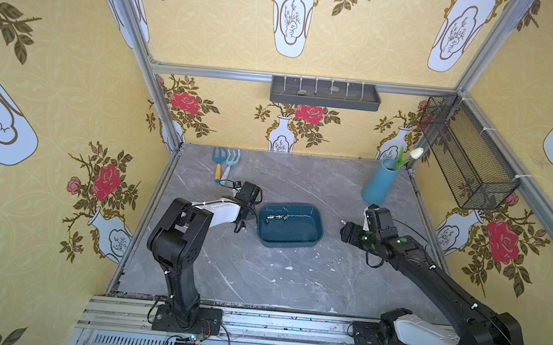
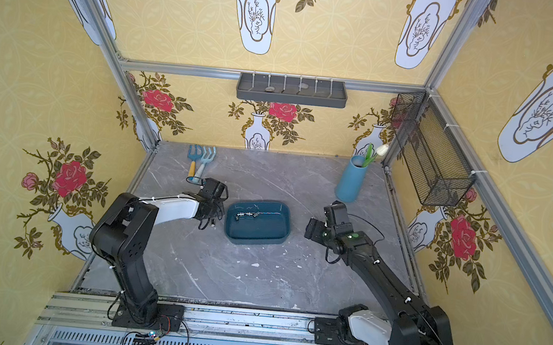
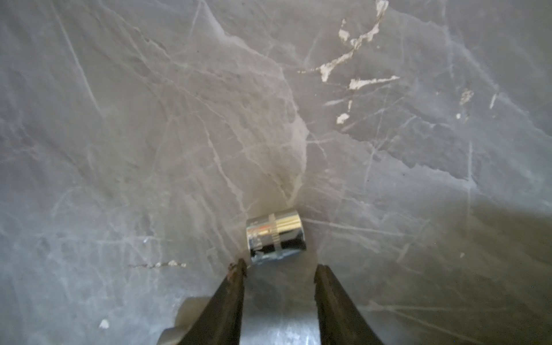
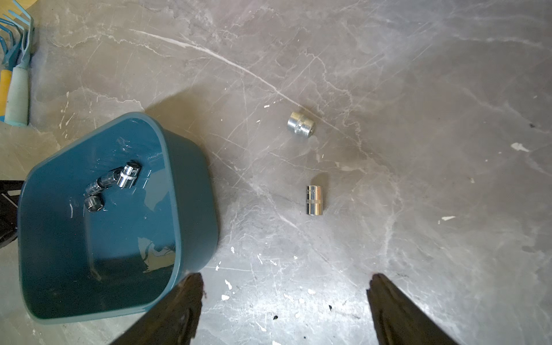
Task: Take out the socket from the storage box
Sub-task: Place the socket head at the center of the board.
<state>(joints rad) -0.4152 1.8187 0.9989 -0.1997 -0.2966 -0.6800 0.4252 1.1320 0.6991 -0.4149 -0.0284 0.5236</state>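
Observation:
The storage box (image 1: 290,245) is a teal tub at mid-table, with about four chrome sockets (image 1: 276,217) inside it, seen close in the right wrist view (image 4: 128,176). My left gripper (image 1: 240,227) points down at the table just left of the box. Its fingers (image 3: 230,298) stand apart, and one socket (image 3: 276,236) lies on its side on the marble just past the gripper (image 3: 282,268), free of both. My right gripper (image 4: 286,279) hovers wide open right of the box (image 4: 191,194). Two more sockets (image 4: 301,125) (image 4: 314,200) lie on the table beyond it.
Two small garden rakes (image 1: 225,165) lie at the back left. A blue vase with a white tulip (image 1: 379,183) stands at the back right. A grey tray (image 1: 324,93) hangs on the back wall and a black mesh basket (image 1: 467,153) on the right wall.

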